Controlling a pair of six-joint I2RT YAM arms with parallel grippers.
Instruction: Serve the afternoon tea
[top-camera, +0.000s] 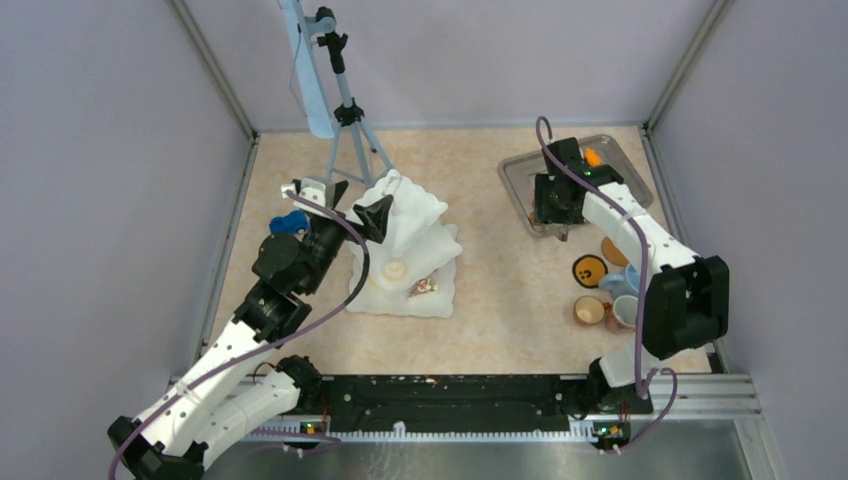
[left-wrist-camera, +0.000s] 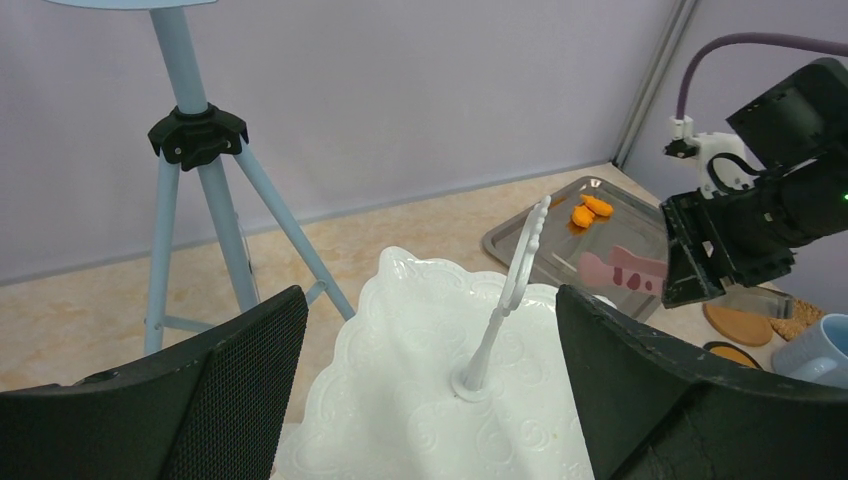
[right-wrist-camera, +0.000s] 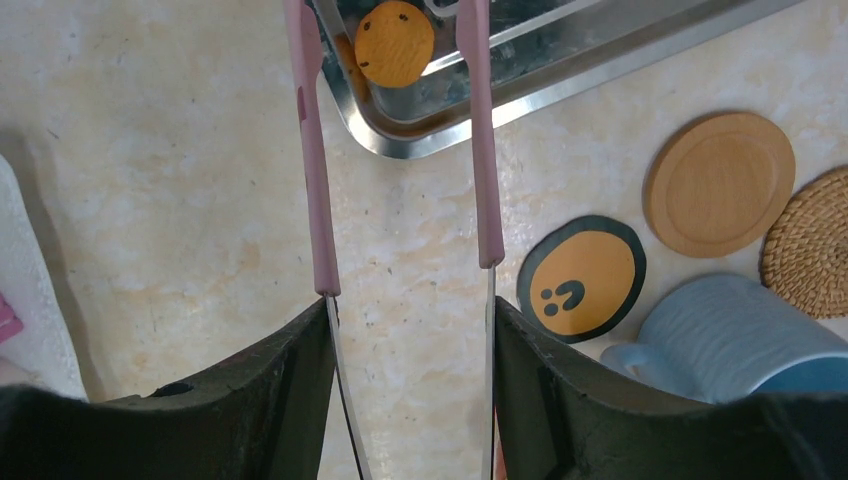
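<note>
My right gripper (right-wrist-camera: 410, 312) (top-camera: 556, 205) is shut on the pink tongs (right-wrist-camera: 313, 150), which reach over the metal tray (top-camera: 520, 170). The tong arms stand apart on either side of a round orange pastry (right-wrist-camera: 395, 42) in the tray's corner. Another orange pastry (top-camera: 592, 157) (left-wrist-camera: 590, 210) lies at the tray's far side. My left gripper (left-wrist-camera: 430, 300) (top-camera: 370, 215) hangs open over the white tiered stand (top-camera: 430, 205) (left-wrist-camera: 400, 360), holding nothing. A cream pastry (top-camera: 397, 268) and a cake slice (top-camera: 423, 287) sit on its lower tier. An orange-brown mug (top-camera: 590, 312) and a whitish mug (top-camera: 625, 312) stand near the right arm.
A blue mug (right-wrist-camera: 730, 330) (top-camera: 620, 283), a smiley coaster (right-wrist-camera: 582, 278), a wooden coaster (right-wrist-camera: 720, 182) and a woven coaster (right-wrist-camera: 810, 240) lie in front of the tray. A light-blue tripod (top-camera: 345, 110) (left-wrist-camera: 200, 200) stands behind the stand. A blue toy car (top-camera: 288, 222) sits by my left arm.
</note>
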